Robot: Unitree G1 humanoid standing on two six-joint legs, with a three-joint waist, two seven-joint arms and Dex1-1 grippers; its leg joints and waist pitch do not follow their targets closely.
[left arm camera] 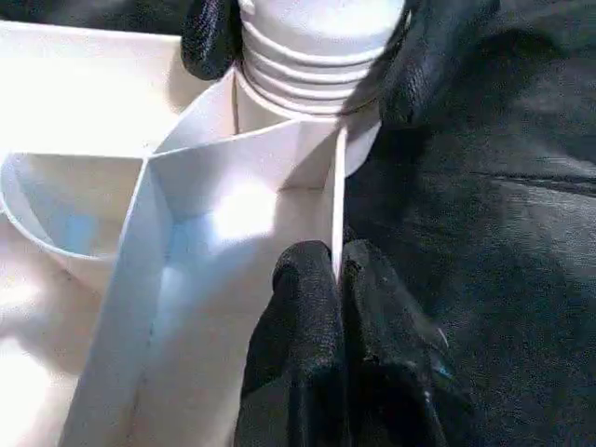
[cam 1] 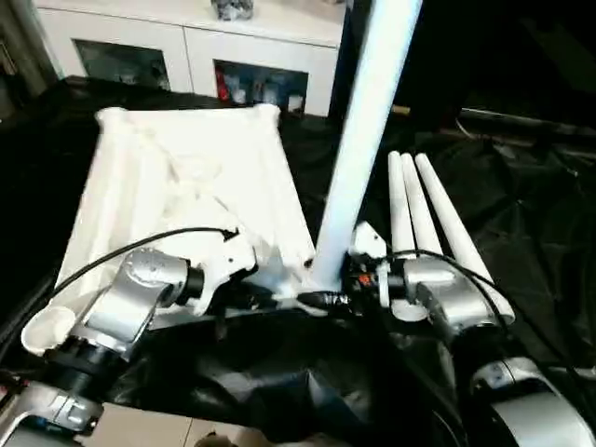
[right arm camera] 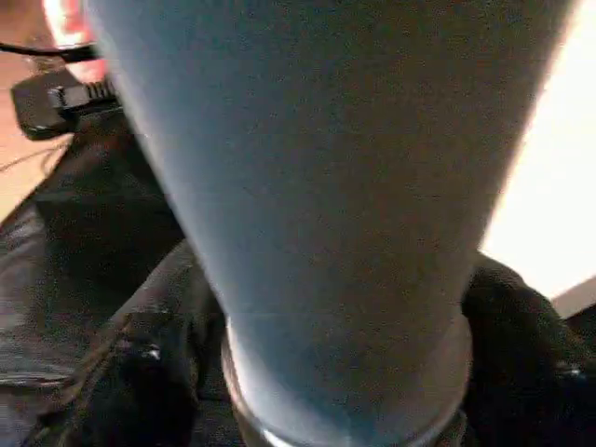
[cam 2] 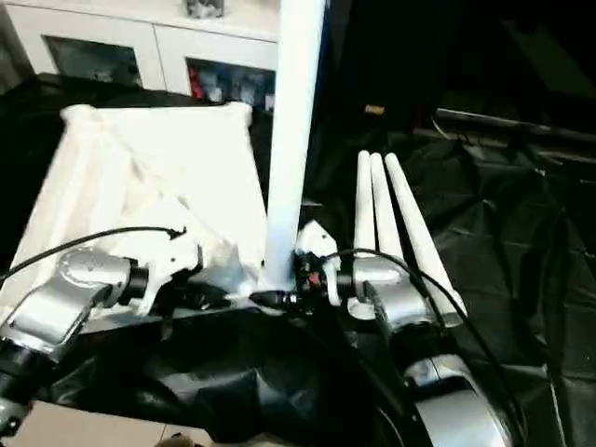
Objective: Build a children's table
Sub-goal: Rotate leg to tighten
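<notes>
The white plastic ribbed tabletop (cam 1: 196,186) lies underside-up. Left hand (left arm camera: 337,279) pinches its edge rib; right hand (left arm camera: 307,37) clamps the upright white tapered leg (cam 1: 363,140) at the near corner socket (left arm camera: 298,121). Three spare white legs (cam 1: 424,209) lie just beside.

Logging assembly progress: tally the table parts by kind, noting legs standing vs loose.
Table top: 1, upside down on the black sheet
Leg standing at the near corner socket: 1, right gripper closed on its threaded end, left gripper pinching a rib of the top
Loose legs: 3, lying side by side
Total: 5 parts
</notes>
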